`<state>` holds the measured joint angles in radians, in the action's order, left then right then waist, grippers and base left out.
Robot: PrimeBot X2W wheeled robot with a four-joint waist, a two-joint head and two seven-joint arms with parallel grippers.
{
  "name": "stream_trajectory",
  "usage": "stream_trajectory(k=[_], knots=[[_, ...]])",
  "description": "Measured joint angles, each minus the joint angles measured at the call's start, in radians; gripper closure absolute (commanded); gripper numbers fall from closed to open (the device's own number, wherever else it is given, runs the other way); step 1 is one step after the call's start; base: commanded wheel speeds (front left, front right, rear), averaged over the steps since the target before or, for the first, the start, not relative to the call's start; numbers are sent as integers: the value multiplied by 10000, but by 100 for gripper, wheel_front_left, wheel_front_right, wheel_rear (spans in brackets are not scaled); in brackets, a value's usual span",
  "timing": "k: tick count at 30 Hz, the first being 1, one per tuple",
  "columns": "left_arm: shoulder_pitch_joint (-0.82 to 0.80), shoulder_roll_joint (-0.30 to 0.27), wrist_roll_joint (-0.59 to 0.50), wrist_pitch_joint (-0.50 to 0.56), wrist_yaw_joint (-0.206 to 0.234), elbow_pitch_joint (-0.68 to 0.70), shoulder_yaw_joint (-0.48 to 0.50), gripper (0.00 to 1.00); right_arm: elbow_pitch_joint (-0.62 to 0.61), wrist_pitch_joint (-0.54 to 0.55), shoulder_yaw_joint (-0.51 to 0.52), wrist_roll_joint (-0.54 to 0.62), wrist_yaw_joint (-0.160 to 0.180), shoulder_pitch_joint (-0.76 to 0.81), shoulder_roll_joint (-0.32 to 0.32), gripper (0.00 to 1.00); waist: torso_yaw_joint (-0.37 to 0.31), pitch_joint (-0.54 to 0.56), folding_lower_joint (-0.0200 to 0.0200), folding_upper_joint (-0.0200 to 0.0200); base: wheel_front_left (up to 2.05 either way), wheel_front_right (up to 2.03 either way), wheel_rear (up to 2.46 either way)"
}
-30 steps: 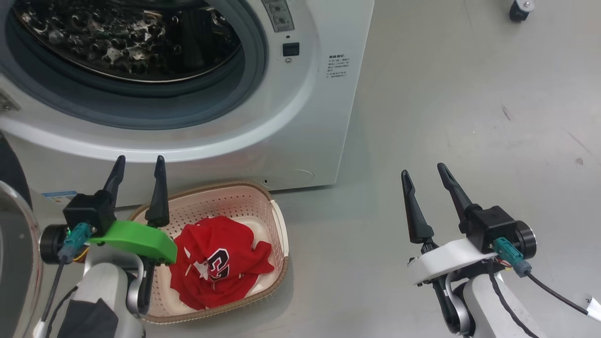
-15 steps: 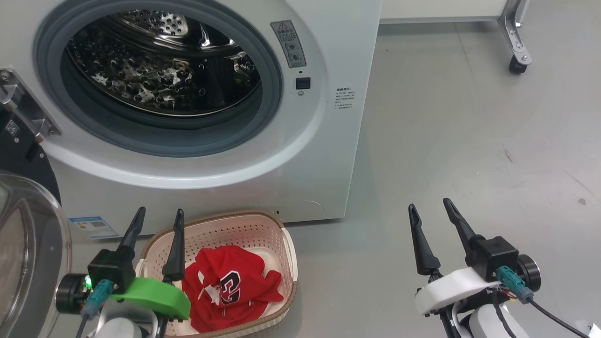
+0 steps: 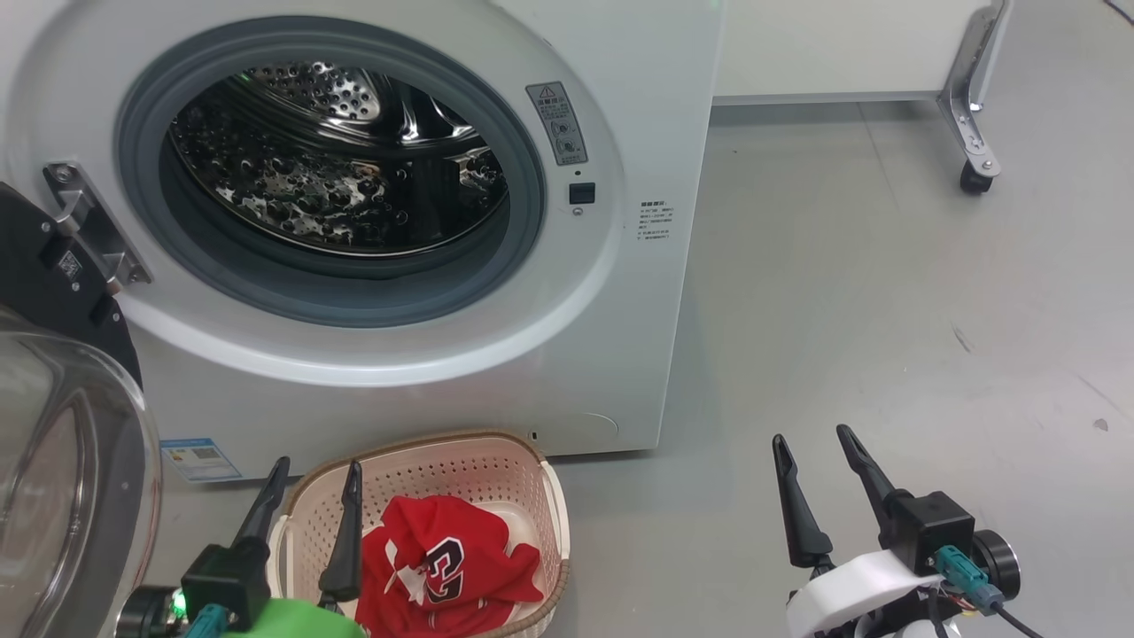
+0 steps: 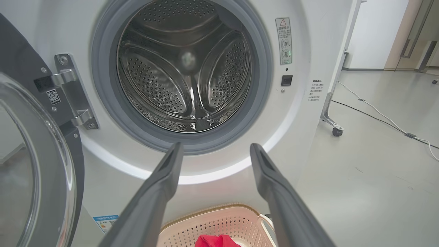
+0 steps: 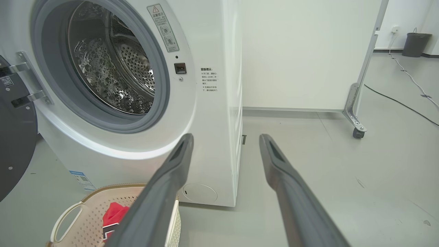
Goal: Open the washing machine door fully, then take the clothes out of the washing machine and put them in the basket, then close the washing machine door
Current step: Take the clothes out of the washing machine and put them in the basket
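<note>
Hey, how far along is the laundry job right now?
Done: the washing machine door stands wide open, the drum looks empty, and the clothes lie in the basket. In hand: nothing; the left tool and right tool are both open and empty. Left: swinging the door shut.

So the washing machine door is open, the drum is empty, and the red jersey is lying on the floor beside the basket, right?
Not quite: the red jersey lies inside the basket, not on the floor beside it, as the head view shows. The washing machine door is open and the drum is empty, as you said.
</note>
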<state>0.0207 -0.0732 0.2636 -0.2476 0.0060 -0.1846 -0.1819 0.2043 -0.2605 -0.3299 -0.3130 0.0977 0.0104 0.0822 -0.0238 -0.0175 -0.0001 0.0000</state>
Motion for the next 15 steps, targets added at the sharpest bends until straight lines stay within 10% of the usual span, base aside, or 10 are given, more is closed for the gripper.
stream_trajectory(k=[15], knots=[[947, -29, -2, 313, 272, 1120, -25, 0, -146, 0, -10, 4, 0, 209, -29, 0, 37, 59, 0, 0, 0, 0, 0]])
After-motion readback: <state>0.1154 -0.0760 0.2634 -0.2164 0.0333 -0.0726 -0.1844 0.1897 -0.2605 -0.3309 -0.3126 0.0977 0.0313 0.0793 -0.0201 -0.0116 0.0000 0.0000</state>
